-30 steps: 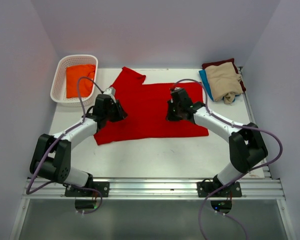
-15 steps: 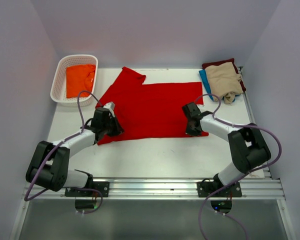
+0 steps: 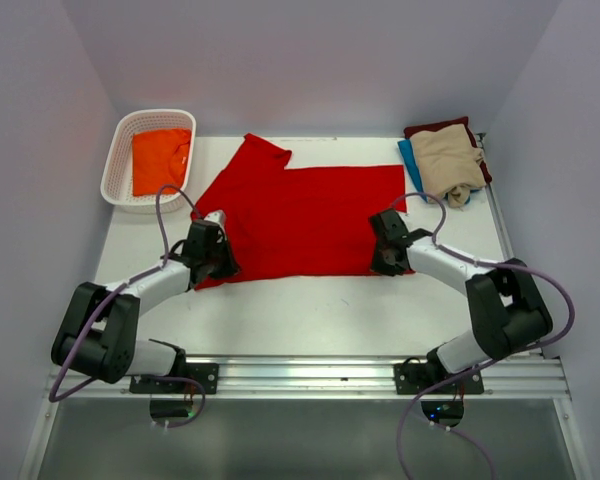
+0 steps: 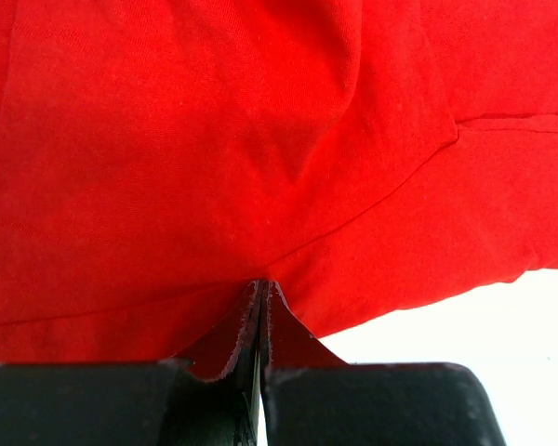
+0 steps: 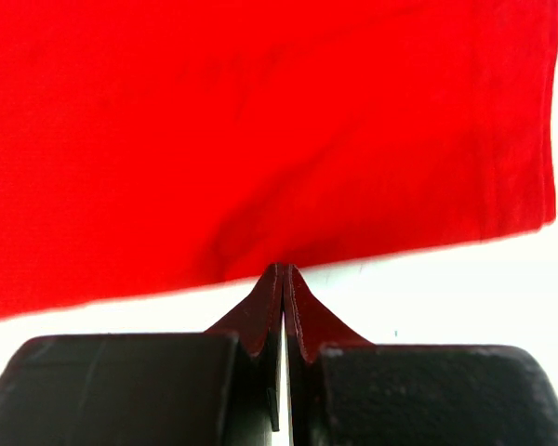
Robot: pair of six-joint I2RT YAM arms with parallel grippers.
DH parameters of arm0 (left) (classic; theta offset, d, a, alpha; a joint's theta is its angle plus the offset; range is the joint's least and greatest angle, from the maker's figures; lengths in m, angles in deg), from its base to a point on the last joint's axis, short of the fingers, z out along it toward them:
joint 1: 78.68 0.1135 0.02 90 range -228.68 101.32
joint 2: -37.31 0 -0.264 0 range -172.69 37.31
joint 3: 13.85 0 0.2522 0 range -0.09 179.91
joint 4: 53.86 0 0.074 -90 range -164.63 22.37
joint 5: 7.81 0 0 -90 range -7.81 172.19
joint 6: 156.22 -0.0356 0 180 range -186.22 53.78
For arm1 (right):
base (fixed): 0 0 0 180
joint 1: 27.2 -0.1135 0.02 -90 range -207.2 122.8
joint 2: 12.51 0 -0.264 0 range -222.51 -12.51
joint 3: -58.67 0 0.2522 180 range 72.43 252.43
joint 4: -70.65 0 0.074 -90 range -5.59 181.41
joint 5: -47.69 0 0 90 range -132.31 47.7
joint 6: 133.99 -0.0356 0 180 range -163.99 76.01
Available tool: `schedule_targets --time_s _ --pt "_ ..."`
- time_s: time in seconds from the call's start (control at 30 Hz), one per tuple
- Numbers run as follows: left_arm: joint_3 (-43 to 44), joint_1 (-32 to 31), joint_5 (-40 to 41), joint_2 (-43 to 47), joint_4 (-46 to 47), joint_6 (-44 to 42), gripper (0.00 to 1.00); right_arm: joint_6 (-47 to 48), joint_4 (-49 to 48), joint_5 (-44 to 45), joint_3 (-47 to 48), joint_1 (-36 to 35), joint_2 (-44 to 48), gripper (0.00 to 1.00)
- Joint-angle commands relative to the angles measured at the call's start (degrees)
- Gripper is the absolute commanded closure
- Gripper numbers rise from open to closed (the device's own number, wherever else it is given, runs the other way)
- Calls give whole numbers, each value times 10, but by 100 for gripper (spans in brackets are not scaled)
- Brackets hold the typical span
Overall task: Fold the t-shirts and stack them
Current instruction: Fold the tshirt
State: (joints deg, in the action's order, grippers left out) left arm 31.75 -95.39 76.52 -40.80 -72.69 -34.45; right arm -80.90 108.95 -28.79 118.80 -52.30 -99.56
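Note:
The large bright red t-shirt (image 3: pixel 300 215) lies spread flat on the white table, one sleeve pointing to the far left. My left gripper (image 3: pixel 220 264) is shut, its tips resting on the shirt near its front left edge (image 4: pixel 260 284). My right gripper (image 3: pixel 382 262) is shut, its tips touching the shirt's front hem (image 5: pixel 281 269) near the front right corner. The red cloth fills much of the left wrist view (image 4: pixel 214 139) and the right wrist view (image 5: pixel 260 121). The orange t-shirt (image 3: pixel 160 160) lies in the basket. The beige t-shirt (image 3: pixel 448 165) lies on top of the maroon one (image 3: pixel 435 128) and the blue one (image 3: pixel 408 157).
The white slotted basket (image 3: pixel 120 150) stands at the far left corner. The stack of shirts sits at the far right corner beside the side wall. Bare white table (image 3: pixel 310 310) runs between the shirt's front hem and the metal rail at the near edge.
Both shut grippers have slid from the middle of the red shirt toward me to its front edge. The shirt has stayed in place and lies flatter.

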Motion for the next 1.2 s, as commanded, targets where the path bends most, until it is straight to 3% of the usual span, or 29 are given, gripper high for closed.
schedule_targets --time_s 0.0,0.23,0.5,0.67,0.83,1.17 --pt "-6 4 11 30 2 -8 98 17 42 -38 6 -5 57 100" --pt "18 4 38 20 1 -13 99 46 36 -16 71 -4 0 100" --pt "20 4 75 -25 22 -10 100 38 -35 -24 66 -3 -90 100" --pt "13 4 73 -30 -1 0 100 35 -24 -17 29 -3 -64 100" --pt "16 4 68 -38 -103 39 100 33 39 -10 7 -4 -23 100" --pt "-33 3 -10 -24 -163 72 100 22 97 -16 -6 -4 28 100"
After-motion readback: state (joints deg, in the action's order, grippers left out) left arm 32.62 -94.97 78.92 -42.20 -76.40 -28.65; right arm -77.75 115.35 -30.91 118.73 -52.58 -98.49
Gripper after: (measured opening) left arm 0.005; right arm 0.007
